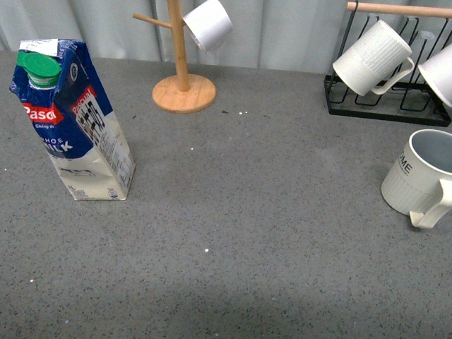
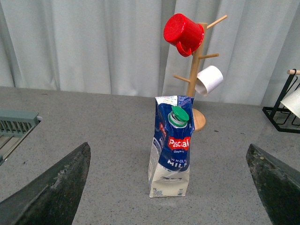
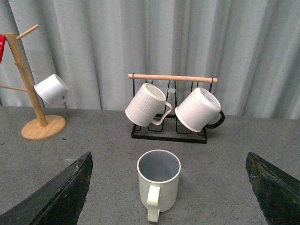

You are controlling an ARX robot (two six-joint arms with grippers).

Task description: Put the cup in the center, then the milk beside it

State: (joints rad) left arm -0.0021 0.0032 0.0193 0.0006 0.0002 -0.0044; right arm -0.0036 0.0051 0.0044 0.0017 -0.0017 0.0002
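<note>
Starting with the cup (image 1: 417, 180), the first step is judged not yet begun. The cup stands upright at the far right edge of the grey table (image 1: 247, 233), well apart from the bare middle, with its handle turned toward the robot. The right gripper (image 3: 168, 157) is seen spread wide and empty in the right wrist view, with the cup lined up ahead of its fingers. Because the handle faces the wrist, a grasp is best taken across the smooth body, clear of the handle, and the jaws closed only once the wall is well between them. The cup should be lifted clear before it is carried leftward, then set down upright with room left beside it. The milk (image 1: 74, 127) stands upright at the left, well apart from the cup. The left gripper (image 2: 168, 146) is likewise spread apart and empty, facing the carton, which is best left untouched until the cup is placed.
</note>
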